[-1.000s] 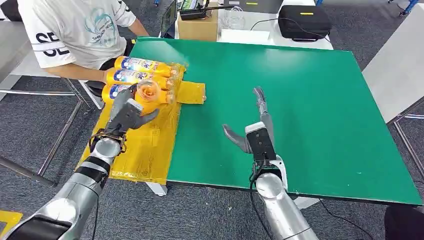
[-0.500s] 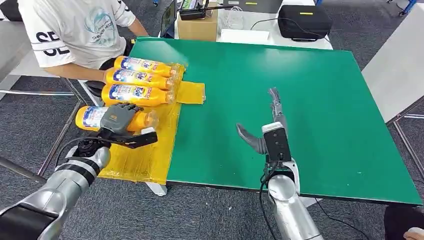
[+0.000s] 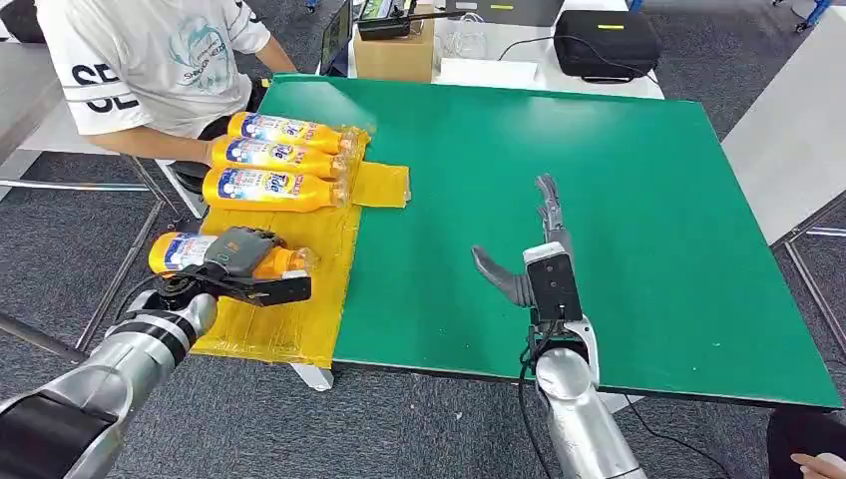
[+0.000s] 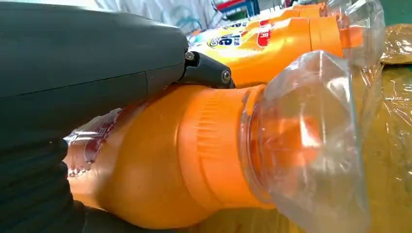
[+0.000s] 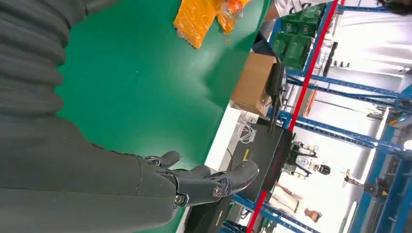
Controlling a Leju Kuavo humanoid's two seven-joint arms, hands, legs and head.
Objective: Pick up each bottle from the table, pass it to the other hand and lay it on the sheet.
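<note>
Left hand (image 3: pixel 242 261) wrapped around an orange bottle (image 3: pixel 185 250), fingers over the top of its body and thumb underneath, clamped on it. Bottle lying on its side at about 8 o'clock in the head view, clear cap end pointing toward 3 o'clock, base end reaching past the table's left edge. Held just over or on the yellow sheet (image 3: pixel 289 309); cannot tell whether touching. Seen close in the left wrist view: orange neck and clear faceted cap (image 4: pixel 311 141) jutting out past the dark fingers (image 4: pixel 206 72).

Three more orange bottles (image 3: pixel 271 188) lying side by side on the far part of the same sheet, toward 10 o'clock, caps all pointing to 3 o'clock, well apart from the held one. Small crumpled yellow piece (image 3: pixel 381 184) just beside their caps, on the green table (image 3: pixel 619 180).

Right hand (image 3: pixel 529 254) empty at about 5 o'clock over the green table, fingers stretched straight toward 12 o'clock, thumb spread out toward 9 o'clock, well apart from every bottle. In the right wrist view, fingers (image 5: pixel 214 180) extended above the green surface.

Person in a white shirt (image 3: pixel 150 60) seated at 11 o'clock, forearm close beside the bottles' base ends. Cardboard box (image 3: pixel 397 50) and black case (image 3: pixel 607 42) beyond the table at 12 o'clock.
</note>
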